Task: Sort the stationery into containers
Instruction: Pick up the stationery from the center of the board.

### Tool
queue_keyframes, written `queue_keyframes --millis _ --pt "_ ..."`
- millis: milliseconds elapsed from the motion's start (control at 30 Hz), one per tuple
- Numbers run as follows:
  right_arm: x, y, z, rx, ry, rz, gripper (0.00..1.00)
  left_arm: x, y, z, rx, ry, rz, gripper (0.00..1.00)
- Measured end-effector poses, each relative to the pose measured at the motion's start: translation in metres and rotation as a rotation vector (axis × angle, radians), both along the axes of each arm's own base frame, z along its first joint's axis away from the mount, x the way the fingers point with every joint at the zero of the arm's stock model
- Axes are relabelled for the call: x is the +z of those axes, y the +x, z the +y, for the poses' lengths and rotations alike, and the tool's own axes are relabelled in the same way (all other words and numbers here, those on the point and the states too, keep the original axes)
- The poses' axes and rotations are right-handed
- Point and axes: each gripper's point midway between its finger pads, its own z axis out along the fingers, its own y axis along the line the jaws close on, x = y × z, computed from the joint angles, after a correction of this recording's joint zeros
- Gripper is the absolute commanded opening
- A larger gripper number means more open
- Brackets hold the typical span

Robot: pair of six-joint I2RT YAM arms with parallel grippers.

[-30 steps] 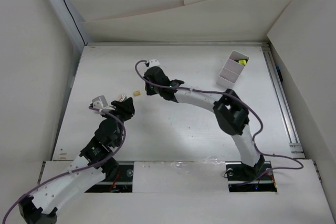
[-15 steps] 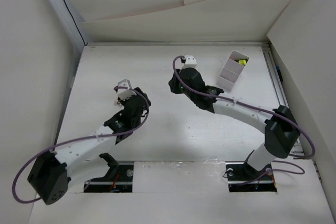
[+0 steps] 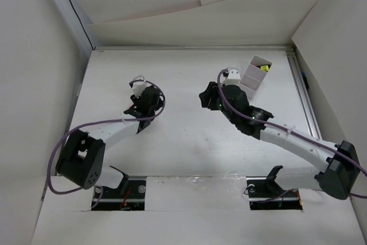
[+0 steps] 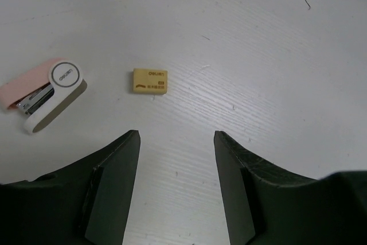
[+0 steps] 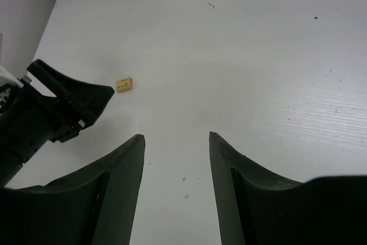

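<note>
Left wrist view: the left tool hangs above the white table, its fingers spread with nothing between them. Just beyond the fingertips a small yellow eraser lies flat on the table. To the eraser's left, apart from it, lies a pink-and-white mini stapler. In the right wrist view the right tool is likewise spread and empty. The same eraser shows farther off there, near the left tool. From the top external camera, the pale divided tray sits at the far right of the table, just beside the right arm's wrist. Something yellow lies in its far compartment; I cannot tell what it is.
</note>
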Motion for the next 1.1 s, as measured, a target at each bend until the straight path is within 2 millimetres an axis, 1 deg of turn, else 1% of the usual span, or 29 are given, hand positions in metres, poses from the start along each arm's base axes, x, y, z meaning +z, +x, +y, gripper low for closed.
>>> queue_keyframes --millis 100,233,367,433,500,633,733,833,867,900,1100 --pt "-0.007 -0.003 -0.005 -0.006 -0.012 0.007 0.55 -0.01 0.012 -0.002 -0.006 0.018 0.032 0.52" --pt "-0.022 -0.005 -0.012 -0.02 -0.046 0.031 0.55 -0.028 0.02 -0.002 -0.016 0.034 0.086 0.52" --pt "-0.029 -0.009 -0.017 -0.027 -0.059 0.037 0.55 -0.044 0.024 0.013 0.007 0.036 0.132 0.51" --pt "-0.029 -0.01 -0.02 -0.028 -0.061 0.036 0.55 -0.045 0.026 0.022 0.023 0.036 0.138 0.51" --pt "-0.028 -0.011 -0.021 -0.029 -0.059 0.032 0.55 -0.045 0.029 0.026 0.032 0.039 0.138 0.51" --pt "-0.022 -0.012 -0.022 -0.031 -0.048 0.021 0.55 -0.046 0.043 0.021 0.018 0.053 0.139 0.49" --pt "-0.018 -0.012 -0.024 -0.037 -0.04 0.012 0.55 -0.052 0.052 0.016 0.006 0.068 0.154 0.48" --pt "-0.017 -0.012 -0.025 -0.04 -0.036 0.007 0.55 -0.061 0.052 0.018 0.004 0.08 0.177 0.48" --pt "-0.017 -0.013 -0.026 -0.041 -0.037 0.008 0.55 -0.062 0.052 0.019 0.005 0.081 0.18 0.46" --pt "-0.017 -0.013 -0.026 -0.04 -0.038 0.008 0.55 -0.062 0.053 0.02 0.006 0.08 0.18 0.45" --pt "-0.02 -0.013 -0.027 -0.041 -0.043 0.012 0.55 -0.061 0.056 0.022 0.012 0.081 0.179 0.44"
